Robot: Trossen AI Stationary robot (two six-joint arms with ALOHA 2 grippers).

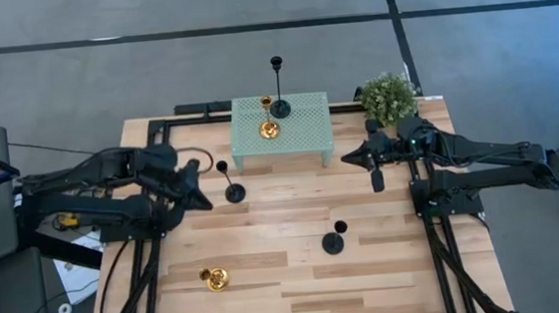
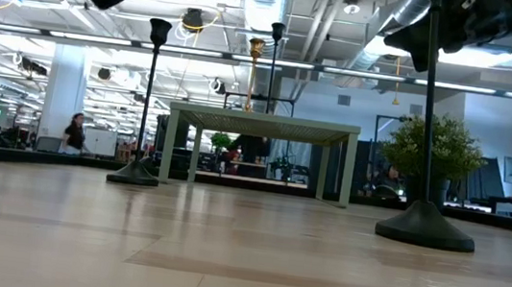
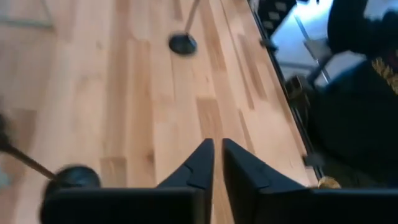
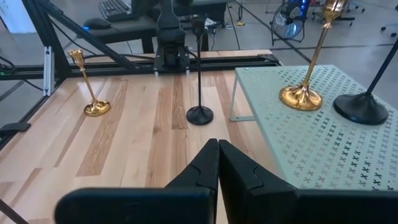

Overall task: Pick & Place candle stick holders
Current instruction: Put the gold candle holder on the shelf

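Note:
A pale green perforated stand (image 1: 280,126) at the table's far middle carries a gold candle stick holder (image 4: 303,93) and a tall black one (image 1: 280,104). On the wood stand two more black holders, one left of centre (image 1: 234,191) and one right of centre (image 1: 334,242). A second gold holder (image 1: 214,278) stands near the front left. My left gripper (image 3: 215,152) hovers above the table just left of the left black holder (image 3: 73,177), all but shut, with nothing between its fingers. My right gripper (image 4: 217,149) hangs shut over the table's right side, holding nothing.
A small green bushy plant (image 1: 387,96) stands at the far right corner beside the stand. Bare wood lies across the table's middle and its near right. In the low view people show far off in the room behind the table.

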